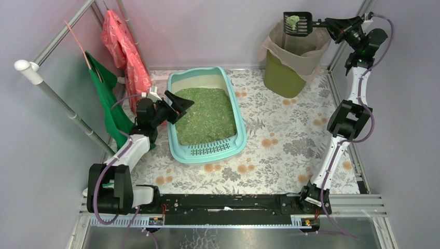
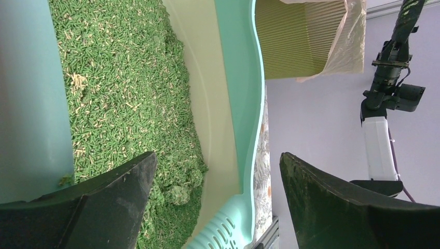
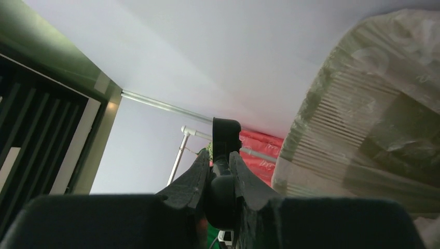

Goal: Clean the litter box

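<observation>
**Litter box, lined bin and the two pairs of fingers**

The litter box (image 1: 239, 127), a pale turquoise tray with a wide rim, stands on the flower-patterned tabletop (image 1: 280, 140) left of centre. Its slotted grille step (image 1: 210, 150) faces the arm bases. Green granules (image 1: 205, 116) cover its floor, and a few lumps lie near the grille end. A round olive bin (image 1: 283, 78) stands in the far right corner, well apart from the tray. It is lined with a beige plastic bag (image 1: 311, 62) folded over its rim. What lies inside the bag cannot be made out.

A black slotted scoop (image 1: 297, 23) hangs above the far part of the bin's opening. It carries a clump of green litter (image 1: 293, 21).

The right fingers (image 3: 193, 179) stand narrow, clamped on the scoop's black handle, which runs out between them. The left fingers (image 2: 321, 192) stand wide apart above the tray's left side, tips pointing nearly level out over the granules. They hold nothing. Whether they touch the rim cannot be told.
</observation>
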Available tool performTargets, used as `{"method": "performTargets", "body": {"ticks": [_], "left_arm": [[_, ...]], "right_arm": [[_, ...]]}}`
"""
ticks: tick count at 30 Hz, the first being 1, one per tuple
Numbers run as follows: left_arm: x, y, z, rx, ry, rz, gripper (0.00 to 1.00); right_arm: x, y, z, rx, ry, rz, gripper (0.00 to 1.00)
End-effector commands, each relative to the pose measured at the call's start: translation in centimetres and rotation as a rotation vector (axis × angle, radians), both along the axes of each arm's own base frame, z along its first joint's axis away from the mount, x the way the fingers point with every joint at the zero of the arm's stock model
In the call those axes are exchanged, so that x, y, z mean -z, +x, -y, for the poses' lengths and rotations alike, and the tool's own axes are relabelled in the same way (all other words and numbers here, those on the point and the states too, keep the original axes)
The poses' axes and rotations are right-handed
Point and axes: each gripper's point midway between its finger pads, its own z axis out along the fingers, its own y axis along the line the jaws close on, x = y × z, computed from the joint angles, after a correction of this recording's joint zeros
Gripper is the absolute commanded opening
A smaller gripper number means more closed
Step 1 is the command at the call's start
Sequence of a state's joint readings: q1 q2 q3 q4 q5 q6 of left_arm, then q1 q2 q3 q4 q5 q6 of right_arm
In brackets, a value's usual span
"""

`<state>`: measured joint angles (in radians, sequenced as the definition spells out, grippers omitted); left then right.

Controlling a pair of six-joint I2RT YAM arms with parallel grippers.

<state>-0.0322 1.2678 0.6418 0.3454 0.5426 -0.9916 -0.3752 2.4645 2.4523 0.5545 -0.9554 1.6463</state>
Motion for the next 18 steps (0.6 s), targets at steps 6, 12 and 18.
{"method": "performTargets", "body": {"ticks": [6, 12, 18], "left_arm": [[0.7, 0.7, 0.0, -0.001, 0.025, 0.005, 0.97], [0.9, 0.8, 0.2, 0.005, 0.022, -0.004, 0.97], [1.2, 1.1, 0.2, 0.008, 0.020, -0.015, 0.97]], "right_arm": [[-1.4, 0.1, 0.2, 0.091, -0.157, 0.164, 0.00], [1.4, 1.6, 1.3, 0.157, -0.246, 0.131, 0.00], [3.3, 2.5, 2.0, 0.166, -0.258, 0.132, 0.00]]}}
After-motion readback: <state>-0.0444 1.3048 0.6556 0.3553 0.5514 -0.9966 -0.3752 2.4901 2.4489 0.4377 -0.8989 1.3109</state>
